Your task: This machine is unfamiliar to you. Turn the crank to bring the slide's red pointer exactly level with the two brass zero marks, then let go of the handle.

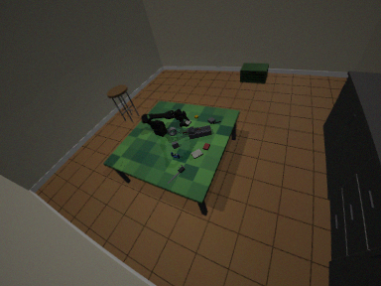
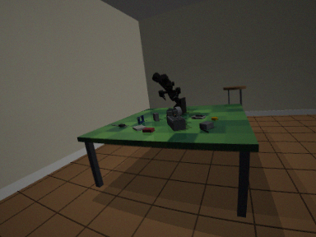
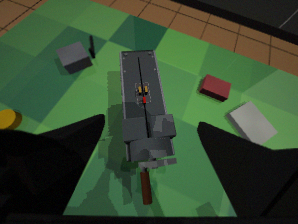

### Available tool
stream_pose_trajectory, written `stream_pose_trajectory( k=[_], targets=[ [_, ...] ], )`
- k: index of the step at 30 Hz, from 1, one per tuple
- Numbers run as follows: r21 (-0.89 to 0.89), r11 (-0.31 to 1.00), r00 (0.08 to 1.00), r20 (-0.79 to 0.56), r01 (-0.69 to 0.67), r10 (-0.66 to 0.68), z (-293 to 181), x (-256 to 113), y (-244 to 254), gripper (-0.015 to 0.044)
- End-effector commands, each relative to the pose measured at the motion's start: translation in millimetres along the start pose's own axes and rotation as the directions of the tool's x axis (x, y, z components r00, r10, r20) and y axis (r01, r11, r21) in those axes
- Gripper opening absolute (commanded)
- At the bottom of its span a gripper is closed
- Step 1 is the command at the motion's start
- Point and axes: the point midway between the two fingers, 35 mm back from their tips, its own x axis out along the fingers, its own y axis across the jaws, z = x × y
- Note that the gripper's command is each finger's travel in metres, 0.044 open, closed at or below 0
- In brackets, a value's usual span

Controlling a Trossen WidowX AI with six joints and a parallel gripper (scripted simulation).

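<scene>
Tool [image 1: 186,122] [image 2: 163,97] [image 3: 152,122]: open, nothing gripped, fingers well apart
Arm [image 1: 159,116] [image 2: 166,85]: elbow raised, forearm sloping down, tool above the surface [image 1: 136,149] [image 2: 222,137] [image 3: 185,60]
Handle [image 3: 146,188]: brown, untouched, at the machine's crank end
Crank [image 3: 162,163]: between handle and machine
Machine [image 1: 199,132] [image 2: 176,123] [image 3: 131,72]: grey, on the surface
Pointer [image 3: 144,100]: red, on the crank side of the marks, not level
Marks [image 3: 143,90]: brass, paired
Red block [image 1: 206,146] [image 2: 148,130] [image 3: 215,87]: beside the machine, apart

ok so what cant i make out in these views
- Red pointer: too small in top and exterior views.
- Slot's near end: covered by the grey block in wrist view.
- Gripper: finger bases cut off by wrist view's bottom edge.
- Dark cabinet: cut by top view's right edge.
</scene>
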Motion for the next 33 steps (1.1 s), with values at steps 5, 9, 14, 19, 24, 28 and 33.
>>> stream_pose_trajectory(
  k=[5, 9, 14, 19, 24, 28, 33],
  targets=[
    [-0.111, 0.992, 0.998, 0.0, -0.066, 0.066, -34, -27, -4, 0.044],
    [-0.158, 0.983, 0.996, 0.002, -0.091, 0.093, -49, -37, -3, 0.044],
    [-0.16, 0.983, 0.996, 0.001, -0.093, 0.095, -55, -29, -4, 0.044],
    [-0.16, 0.983, 0.995, 0.0, -0.094, 0.095, -76, -3, -5, 0.044],
    [-0.161, 0.983, 0.996, 0.0, -0.092, 0.093, -100, 19, -7, 0.044],
    [-0.162, 0.983, 0.996, 0.0, -0.089, 0.091, -117, 31, -8, 0.044],
    [-0.162, 0.983, 0.996, 0.0, -0.089, 0.091, -118, 32, -8, 0.044]
  ],
)
